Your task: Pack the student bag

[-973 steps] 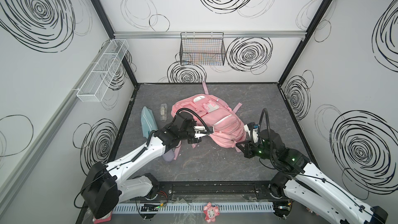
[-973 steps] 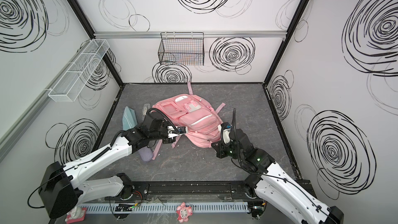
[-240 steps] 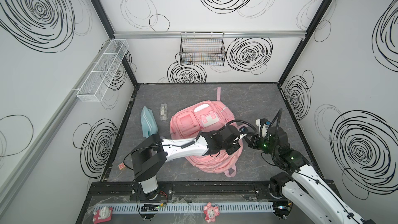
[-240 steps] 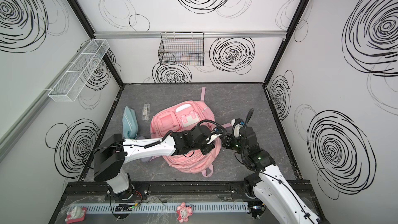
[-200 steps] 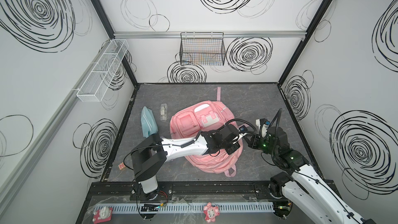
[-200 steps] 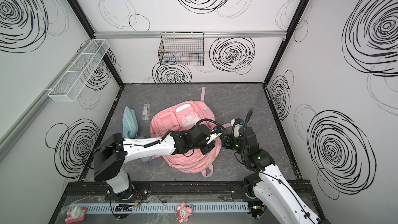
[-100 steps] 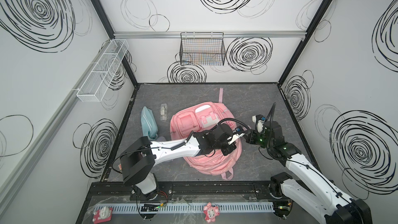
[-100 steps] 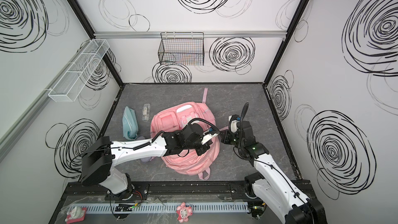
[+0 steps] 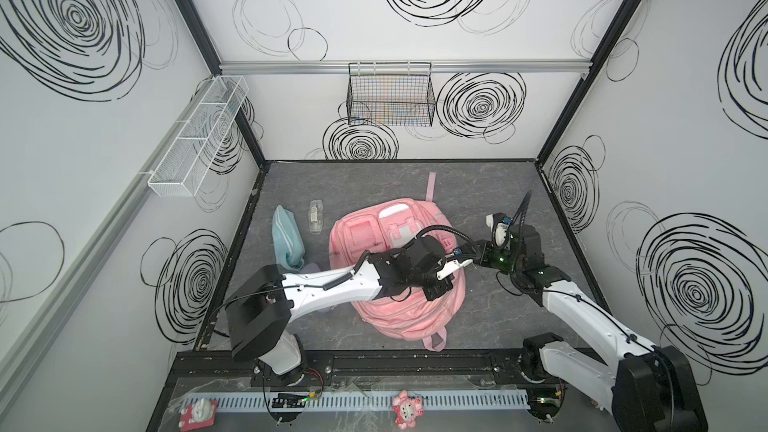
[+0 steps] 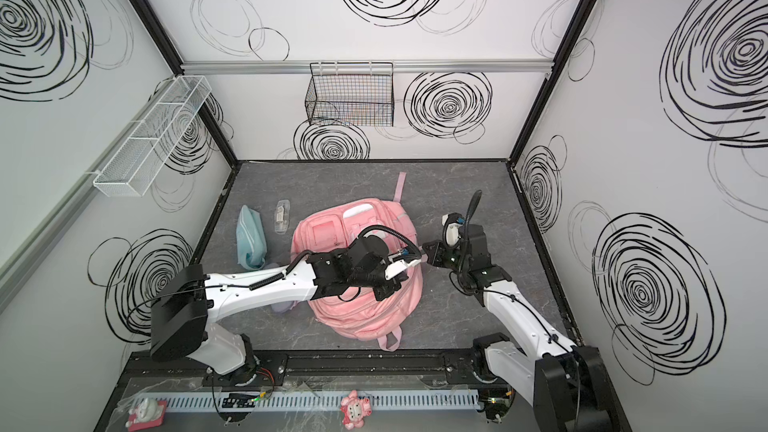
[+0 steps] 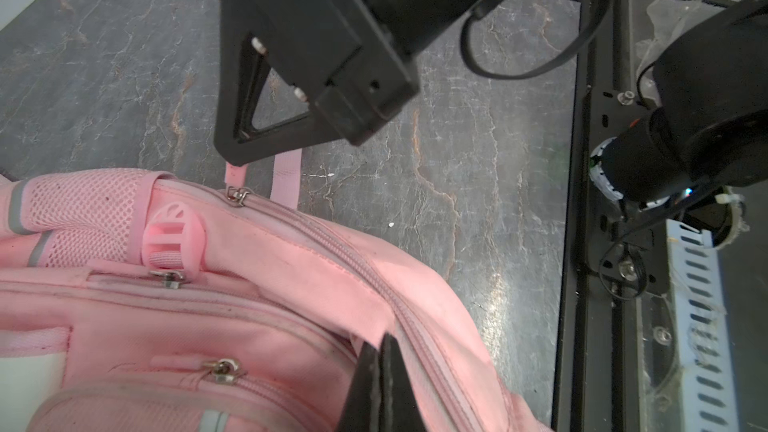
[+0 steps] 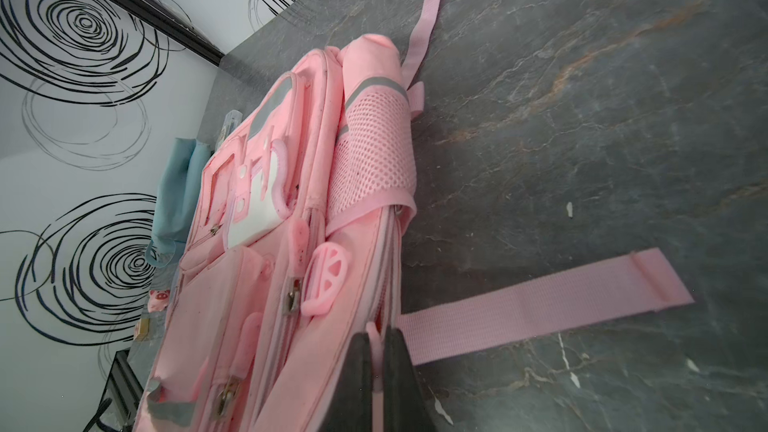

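The student bag (image 9: 399, 313) lies face up on the grey table (image 9: 478, 184); since a few seconds ago it has been swung round, top loop (image 9: 434, 340) now toward the front rail (image 9: 374, 361), which I judge brings its main zip (image 11: 332, 243) into reach, packing not yet begun. The right gripper (image 11: 237, 156) is pinched shut on the zip's pink pull tab (image 11: 235, 172); the left gripper (image 11: 382, 371) is clamped on a fold of bag fabric beside that zip.

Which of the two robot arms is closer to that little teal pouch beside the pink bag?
Left. The left arm passes close by the near end of the teal pouch and across the student bag; the right arm is beyond the bag's opposite side.
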